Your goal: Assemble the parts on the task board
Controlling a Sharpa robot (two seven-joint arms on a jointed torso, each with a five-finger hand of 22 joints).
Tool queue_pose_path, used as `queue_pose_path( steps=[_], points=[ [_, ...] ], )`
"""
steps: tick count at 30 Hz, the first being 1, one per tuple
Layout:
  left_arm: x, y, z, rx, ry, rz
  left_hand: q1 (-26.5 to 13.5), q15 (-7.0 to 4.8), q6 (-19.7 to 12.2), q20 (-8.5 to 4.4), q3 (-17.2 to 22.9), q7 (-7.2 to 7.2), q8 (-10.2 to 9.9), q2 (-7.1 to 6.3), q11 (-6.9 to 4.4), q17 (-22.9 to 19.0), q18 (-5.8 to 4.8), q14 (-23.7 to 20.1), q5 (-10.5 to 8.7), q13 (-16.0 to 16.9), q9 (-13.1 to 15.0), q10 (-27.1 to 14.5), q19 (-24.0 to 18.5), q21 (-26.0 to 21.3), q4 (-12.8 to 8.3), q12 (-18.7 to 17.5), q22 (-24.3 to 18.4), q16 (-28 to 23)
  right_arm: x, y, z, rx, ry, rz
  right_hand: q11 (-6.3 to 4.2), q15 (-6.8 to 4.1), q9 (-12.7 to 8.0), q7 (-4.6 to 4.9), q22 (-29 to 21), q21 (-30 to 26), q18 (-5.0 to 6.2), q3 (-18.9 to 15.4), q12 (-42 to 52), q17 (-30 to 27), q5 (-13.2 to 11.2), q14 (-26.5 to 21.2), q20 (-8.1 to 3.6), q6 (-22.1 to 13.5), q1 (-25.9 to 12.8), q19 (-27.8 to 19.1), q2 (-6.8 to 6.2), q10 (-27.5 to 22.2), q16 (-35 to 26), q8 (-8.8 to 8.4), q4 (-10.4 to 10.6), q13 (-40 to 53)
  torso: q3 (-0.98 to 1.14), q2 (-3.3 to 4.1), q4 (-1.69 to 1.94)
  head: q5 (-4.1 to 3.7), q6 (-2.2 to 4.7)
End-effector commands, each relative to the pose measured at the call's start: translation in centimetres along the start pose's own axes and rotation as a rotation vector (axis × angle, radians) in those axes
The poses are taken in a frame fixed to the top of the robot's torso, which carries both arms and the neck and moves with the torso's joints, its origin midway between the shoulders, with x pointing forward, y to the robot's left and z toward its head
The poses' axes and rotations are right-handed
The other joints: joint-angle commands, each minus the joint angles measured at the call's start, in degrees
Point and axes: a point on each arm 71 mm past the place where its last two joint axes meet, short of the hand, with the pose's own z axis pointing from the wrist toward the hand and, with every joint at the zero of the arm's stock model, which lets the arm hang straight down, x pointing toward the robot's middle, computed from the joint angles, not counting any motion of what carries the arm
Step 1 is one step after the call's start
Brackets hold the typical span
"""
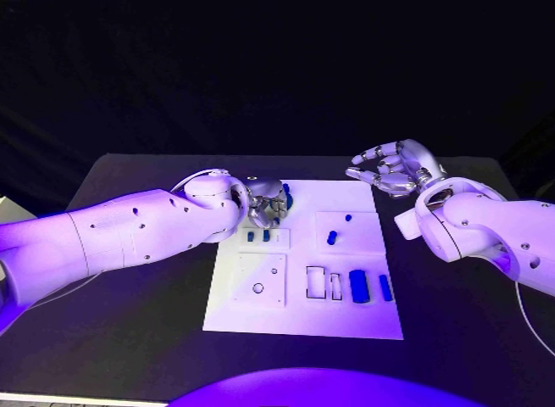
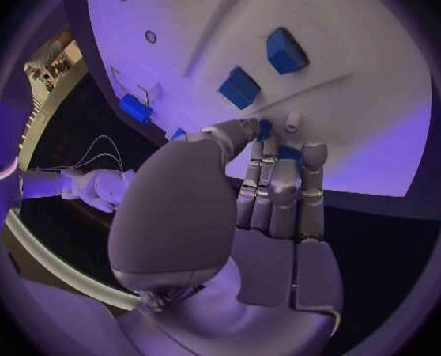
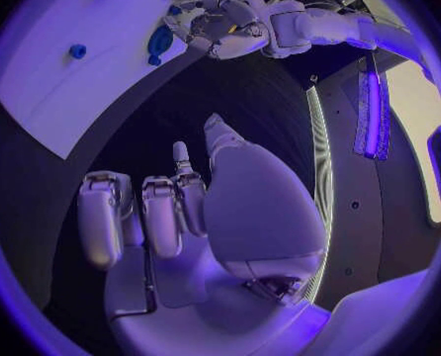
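Observation:
The white task board point(image 1: 302, 309) lies in the middle of the black table. My left hand point(image 1: 268, 204) is down on its far left corner, thumb and fingertips point(image 2: 263, 152) closed around a round blue part point(image 1: 287, 199), and another shows beside that hand point(image 3: 220, 28) as a blue disc point(image 3: 161, 41). Two small blue blocks point(image 2: 239, 87) point(image 2: 284, 50) stand in the board just in front of it. My right hand point(image 1: 393, 170) hangs above the table off the board's far right corner, fingers apart and holding nothing point(image 3: 171, 206).
Two blue pegs point(image 1: 332, 237) point(image 1: 346, 217) stand in the board's right middle panel. Two long blue pieces point(image 1: 359, 286) point(image 1: 385, 287) lie at the near right, beside outlined slots point(image 1: 315, 282). A round hole point(image 1: 258, 288) sits at the near left.

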Motion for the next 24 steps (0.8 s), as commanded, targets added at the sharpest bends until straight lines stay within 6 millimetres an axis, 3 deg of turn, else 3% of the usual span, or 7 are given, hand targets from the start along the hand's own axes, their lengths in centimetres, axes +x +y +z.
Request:
queue_pose_path(
  steps=[1, 9, 18, 24],
  points=[
    [0.90, 0.46, -0.07, -0.024, 0.053, 0.016, -0.6, 0.44, -0.5, 0.20, -0.3, -0.10, -0.4, -0.22, 1.08, -0.5, -0.71, -0.4, -0.26, -0.7, -0.1, -1.7, -0.6, -0.4, 0.0, -0.3, -0.3, -0.3, 0.12, 0.16, -0.03, -0.018, 0.009, -0.008, -0.13, -0.43, 0.1, -0.13, 10.7, -0.2, 0.87, -0.2, -0.1, 10.3, 0.0, 4.7, -0.23, -0.3, 0.0, 2.8, 0.31, -0.3, -0.2, 0.34, -0.3, 9.0, -0.01, -0.04, -0.01, -0.01, -0.04],
    [0.87, 0.61, -0.15, -0.030, 0.050, 0.016, -1.6, 0.92, -1.1, 0.70, -1.6, -0.07, -1.2, -0.46, 1.54, -1.2, -0.63, -0.9, -0.23, -0.7, -0.1, -3.5, -1.1, -1.0, 0.0, -0.6, -0.7, -0.3, 0.12, 0.16, -0.03, -0.019, 0.010, -0.008, -0.14, -0.45, 0.1, -0.15, 10.7, -0.3, 0.87, -0.2, -0.1, 10.3, 0.0, 4.7, -0.24, -0.3, 0.1, 2.8, 0.34, -0.2, -0.2, 0.40, -0.3, 9.0, -0.01, -0.05, 0.00, 0.07, -0.09],
    [0.88, 0.69, -0.20, -0.034, 0.051, 0.025, 0.4, 0.66, 0.5, 0.60, -0.2, 0.30, -1.0, 1.10, 1.25, -1.0, -0.57, -0.9, -0.06, 0.1, 0.3, -2.6, -0.7, -0.6, -1.4, 0.9, -0.3, 0.1, 0.13, 0.19, -0.04, -0.022, 0.010, -0.012, -0.16, -0.47, 0.1, -0.16, 10.8, -0.2, 0.85, -0.1, 0.0, 10.4, 0.0, 4.7, -0.26, -0.3, 0.1, 2.8, 0.36, -0.1, -0.2, 0.47, -0.4, 9.0, -0.01, -0.01, -0.01, 0.08, -0.12],
    [0.88, 0.62, -0.20, -0.030, 0.051, 0.027, 0.7, -0.01, 1.9, 0.05, 0.8, 0.48, -0.8, 1.87, 0.43, -0.5, -0.72, -0.4, -0.21, 1.1, 0.7, -0.6, 0.1, 0.6, -2.3, 2.8, 0.7, 0.5, 0.14, 0.21, -0.04, -0.024, 0.011, -0.015, -0.16, -0.47, 0.1, -0.16, 10.8, -0.2, 0.85, -0.1, 0.0, 10.4, 0.0, 4.7, -0.26, -0.3, 0.1, 2.8, 0.36, -0.1, -0.2, 0.47, -0.4, 9.0, 0.00, -0.04, -0.03, 0.10, -0.07]
  ],
)
